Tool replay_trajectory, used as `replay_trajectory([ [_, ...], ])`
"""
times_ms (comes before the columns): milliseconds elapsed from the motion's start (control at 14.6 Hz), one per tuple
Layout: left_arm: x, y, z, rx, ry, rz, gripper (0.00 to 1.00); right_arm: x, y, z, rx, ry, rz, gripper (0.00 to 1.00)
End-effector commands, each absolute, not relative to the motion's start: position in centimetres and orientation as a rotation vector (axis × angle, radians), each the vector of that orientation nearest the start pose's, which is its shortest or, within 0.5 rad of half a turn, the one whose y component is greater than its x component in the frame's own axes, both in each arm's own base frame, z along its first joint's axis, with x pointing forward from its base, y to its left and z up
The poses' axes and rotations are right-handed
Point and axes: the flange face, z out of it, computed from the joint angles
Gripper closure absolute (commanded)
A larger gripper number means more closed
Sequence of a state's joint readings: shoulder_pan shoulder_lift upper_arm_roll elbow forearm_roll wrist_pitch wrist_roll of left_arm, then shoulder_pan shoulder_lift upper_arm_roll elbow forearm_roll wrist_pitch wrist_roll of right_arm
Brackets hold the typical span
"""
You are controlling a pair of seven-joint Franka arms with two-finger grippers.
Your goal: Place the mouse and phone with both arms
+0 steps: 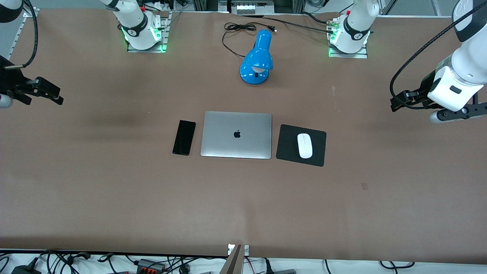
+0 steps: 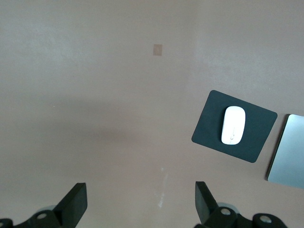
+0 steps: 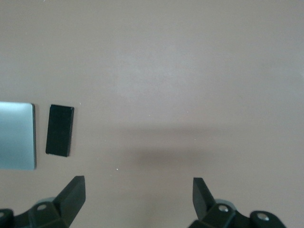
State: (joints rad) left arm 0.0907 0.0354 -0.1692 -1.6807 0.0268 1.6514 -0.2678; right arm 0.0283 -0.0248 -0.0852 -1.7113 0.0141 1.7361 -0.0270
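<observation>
The white mouse (image 1: 304,145) lies on a black mouse pad (image 1: 289,146) beside the closed silver laptop (image 1: 236,134), toward the left arm's end of the table. It also shows in the left wrist view (image 2: 233,125). The black phone (image 1: 184,137) lies flat beside the laptop, toward the right arm's end, and shows in the right wrist view (image 3: 60,129). My left gripper (image 1: 397,102) (image 2: 141,202) is open and empty, high over bare table at the left arm's end. My right gripper (image 1: 53,95) (image 3: 139,199) is open and empty, high over bare table at the right arm's end.
A blue desk lamp (image 1: 257,59) with a black cord (image 1: 234,30) stands farther from the front camera than the laptop. The two arm bases (image 1: 142,32) (image 1: 348,36) stand at the table's back edge. A small dark patch (image 1: 364,185) marks the brown table.
</observation>
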Motion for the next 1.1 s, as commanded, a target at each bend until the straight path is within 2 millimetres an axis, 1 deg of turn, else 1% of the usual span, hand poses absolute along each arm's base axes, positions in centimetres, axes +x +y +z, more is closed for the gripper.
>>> replay_trajectory([
  [0, 55.8, -3.9, 56.5, -3.103, -0.264, 0.088, 0.00, 55.0, -2.7, 59.1, -3.141, 0.043, -0.063, 0.00],
  [137, 55.8, -3.8, 56.5, -3.104, -0.264, 0.088, 0.00, 54.9, -2.8, 58.6, -3.138, -0.149, -0.024, 0.00],
  [481, 55.9, -3.2, 56.4, -3.109, -0.285, 0.095, 0.00, 55.1, -3.1, 59.0, -3.135, -0.144, -0.063, 0.00],
  [618, 55.9, -3.1, 56.4, -3.109, -0.287, 0.095, 0.00, 55.2, -4.2, 59.3, -3.134, -0.088, -0.078, 0.00],
  [824, 55.9, -3.1, 56.4, -3.110, -0.288, 0.098, 0.00, 55.3, -4.5, 59.6, -3.138, -0.028, -0.082, 0.00],
  [893, 55.9, -3.1, 56.4, -3.110, -0.288, 0.098, 0.00, 55.2, -4.5, 59.5, -3.140, -0.031, -0.073, 0.00],
  [1030, 55.9, -3.1, 56.4, -3.110, -0.288, 0.098, 0.00, 55.3, -3.2, 59.6, -3.147, -0.066, -0.069, 0.00],
])
